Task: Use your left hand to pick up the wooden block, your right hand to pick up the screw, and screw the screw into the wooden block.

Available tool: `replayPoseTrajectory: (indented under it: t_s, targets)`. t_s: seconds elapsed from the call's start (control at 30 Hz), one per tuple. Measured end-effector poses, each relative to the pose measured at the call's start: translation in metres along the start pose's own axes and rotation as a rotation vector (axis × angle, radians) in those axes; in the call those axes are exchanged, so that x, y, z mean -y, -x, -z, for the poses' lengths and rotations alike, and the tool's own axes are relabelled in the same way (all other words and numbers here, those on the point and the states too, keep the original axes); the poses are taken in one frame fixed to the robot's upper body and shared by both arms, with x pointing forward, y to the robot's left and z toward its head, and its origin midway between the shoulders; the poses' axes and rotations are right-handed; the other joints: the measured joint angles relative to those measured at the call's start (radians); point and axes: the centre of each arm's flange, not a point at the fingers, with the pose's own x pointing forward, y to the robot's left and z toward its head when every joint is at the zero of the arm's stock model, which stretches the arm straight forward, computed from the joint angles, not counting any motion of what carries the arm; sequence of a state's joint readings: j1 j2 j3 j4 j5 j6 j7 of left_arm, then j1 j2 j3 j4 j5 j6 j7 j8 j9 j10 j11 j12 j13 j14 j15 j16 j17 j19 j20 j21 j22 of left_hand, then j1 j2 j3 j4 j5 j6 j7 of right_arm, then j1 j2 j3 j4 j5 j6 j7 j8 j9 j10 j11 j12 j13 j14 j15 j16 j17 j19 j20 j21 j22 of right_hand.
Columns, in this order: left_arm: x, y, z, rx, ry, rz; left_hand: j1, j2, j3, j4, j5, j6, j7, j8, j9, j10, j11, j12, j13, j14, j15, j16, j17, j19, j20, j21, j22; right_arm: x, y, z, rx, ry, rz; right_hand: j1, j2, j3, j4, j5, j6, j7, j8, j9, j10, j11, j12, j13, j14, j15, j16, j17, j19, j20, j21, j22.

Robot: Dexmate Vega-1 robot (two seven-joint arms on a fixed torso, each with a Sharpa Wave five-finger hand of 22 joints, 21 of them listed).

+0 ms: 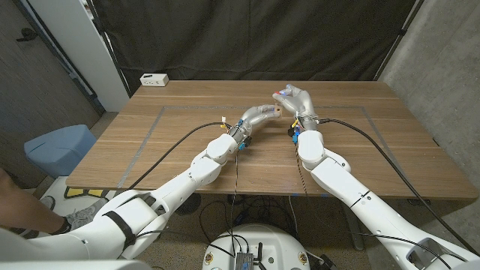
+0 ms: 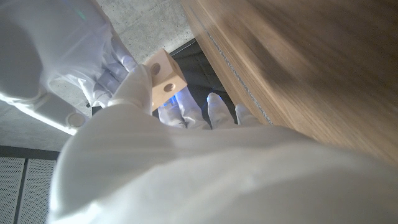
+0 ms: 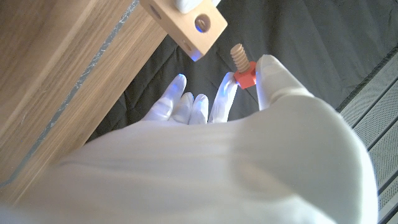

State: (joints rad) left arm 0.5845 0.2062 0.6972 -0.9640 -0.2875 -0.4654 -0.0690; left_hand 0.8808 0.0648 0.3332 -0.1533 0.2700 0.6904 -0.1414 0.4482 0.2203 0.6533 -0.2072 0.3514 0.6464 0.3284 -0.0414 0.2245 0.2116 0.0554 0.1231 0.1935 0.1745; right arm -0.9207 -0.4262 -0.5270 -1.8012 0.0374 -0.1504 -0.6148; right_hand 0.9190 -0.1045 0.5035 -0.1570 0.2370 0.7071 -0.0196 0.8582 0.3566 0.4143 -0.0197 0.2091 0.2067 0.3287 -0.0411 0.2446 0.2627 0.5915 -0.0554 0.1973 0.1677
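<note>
Right hand (image 3: pixel 249 149) pinches screw (image 3: pixel 244 67) (beside block (image 3: pixel 186 22)).

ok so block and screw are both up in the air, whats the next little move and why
Probably ease the right hand down so the screw tip meets the hole in the wooden block held by the left hand: the threaded end points toward the block, but a gap remains.

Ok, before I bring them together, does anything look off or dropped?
Nothing stands out. The left hand holds the wooden block above the table, and the right hand pinches the screw, threaded end toward the block. They are close but not yet touching.
</note>
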Motion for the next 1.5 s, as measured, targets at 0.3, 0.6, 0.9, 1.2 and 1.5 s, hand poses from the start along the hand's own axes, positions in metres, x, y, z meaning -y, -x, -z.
replayPoseTrajectory:
  t_s: [0.3,0.6,0.9,1.2,1.5]
  targets:
    - [0.0,-0.001,0.0,0.001,-0.002,0.003,0.012,-0.001,-0.001,-0.001,0.0,0.0,0.0,0.0,0.0,0.0,0.0,0.0,0.005,0.0,0.0,0.0,0.0,0.0,0.0,0.0,0.0,0.001,0.0,0.003,0.0,-0.002,0.002,0.002,0.003,0.0,0.0,0.0,0.0,0.0,0.0,-0.005,0.0,0.0,0.0,0.0,0.0,0.0,0.0,0.0,0.0,0.0,0.0,0.0]
    - [0.001,0.0,-0.002,0.003,-0.005,0.006,0.011,-0.001,0.0,0.0,-0.001,0.0,0.0,-0.002,0.001,0.0,0.0,0.0,0.005,0.0,0.0,0.0,0.0,0.0,0.0,0.0,0.0,0.004,0.001,0.005,-0.001,-0.003,0.006,-0.003,0.008,-0.004,-0.004,0.0,-0.004,-0.004,0.0,-0.005,0.0,0.0,0.0,0.0,0.0,0.0,0.0,0.0,0.0,0.0,0.0,0.0]
    - [0.003,0.001,-0.002,0.0,-0.004,0.008,0.009,0.001,0.001,0.001,-0.001,0.0,0.0,-0.006,0.001,0.005,0.005,0.0,0.005,0.0,0.0,0.0,0.0,0.0,0.0,0.0,0.0,0.006,0.004,0.009,-0.005,-0.001,0.01,0.002,0.013,-0.004,-0.004,0.004,-0.007,0.0,0.0,-0.007,0.0,0.0,-0.006,0.0,0.0,0.0,0.0,0.0,0.0,0.0,0.0,0.0]
    - [0.004,0.002,-0.001,-0.004,-0.003,0.008,0.008,0.002,0.001,0.001,-0.001,0.0,0.0,-0.004,0.0,0.005,0.005,-0.004,0.005,0.0,0.0,0.0,0.0,0.0,0.0,0.0,0.0,0.008,0.006,0.009,-0.004,-0.002,0.015,0.008,0.018,-0.008,-0.008,0.004,-0.013,-0.005,0.0,-0.006,-0.004,-0.004,-0.006,0.0,0.0,0.0,0.0,0.0,0.0,0.0,0.0,0.0]
    - [0.005,0.003,-0.002,-0.004,-0.002,0.009,0.008,0.002,0.001,0.001,0.0,0.0,0.0,-0.004,0.0,0.005,0.005,-0.004,0.005,0.0,0.0,0.0,0.0,0.0,0.0,0.0,0.0,0.01,0.009,0.011,-0.004,-0.002,0.019,0.008,0.018,-0.012,-0.004,0.007,-0.013,-0.005,0.004,-0.006,-0.004,-0.004,-0.006,0.0,0.0,0.0,0.0,0.0,0.0,0.0,0.0,0.0]
